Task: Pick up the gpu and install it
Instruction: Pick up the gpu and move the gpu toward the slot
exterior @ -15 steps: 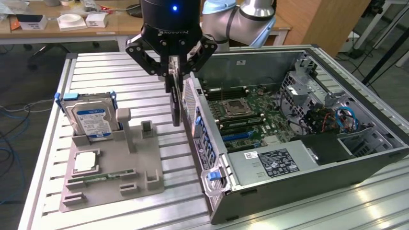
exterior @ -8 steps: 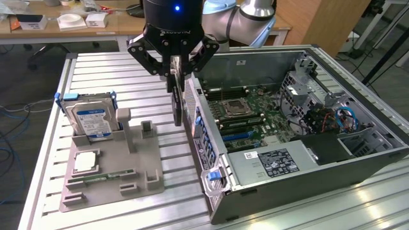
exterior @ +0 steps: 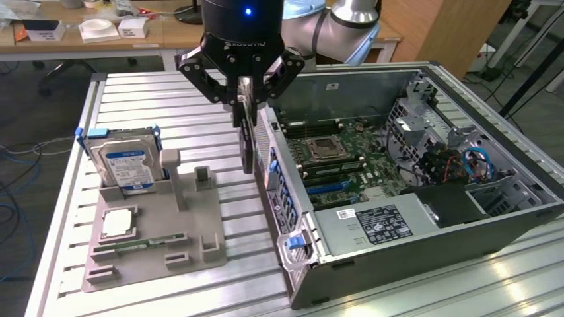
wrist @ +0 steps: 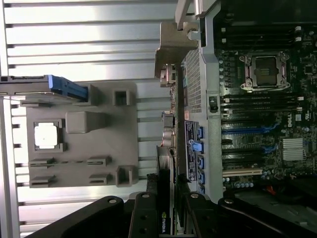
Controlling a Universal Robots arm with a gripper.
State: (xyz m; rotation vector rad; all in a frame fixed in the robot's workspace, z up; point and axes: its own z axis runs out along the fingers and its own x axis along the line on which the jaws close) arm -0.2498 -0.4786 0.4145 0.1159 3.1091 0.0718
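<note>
Gripper (wrist: 166, 191) sits closest to the wrist lens. Both black fingers (wrist: 142, 215) are clamped on the flat faces of the gpu (wrist: 163, 222), with the card edge-on between them. The grasp looks firm, and the card is carried in the air.

Exterior view: gripper (exterior: 250, 99) points straight down, wrist vertical above it, arm (exterior: 352, 16) folding away behind. Below the fingers the gpu (exterior: 249, 142) hangs with its long axis vertical and its thin edge toward this camera.

Key relation: the card hangs just outside the rear wall of the open computer case (exterior: 291, 198), on the side of the grey fixture (exterior: 150, 247). Motherboard (exterior: 344, 155) and its blue slots (exterior: 331, 187) lie beyond that wall, toward the exterior view's right. The wrist view agrees: the card runs alongside the perforated rear panel (wrist: 190, 84), over the slatted table (exterior: 176, 99) and not over the board. Cannot tell whether card and wall touch; they are just beside one another at least.

Hard drive (exterior: 128, 162) stands upright in the fixture, well apart from the gripper.

Judgement: card lifted, not yet inside the case.
</note>
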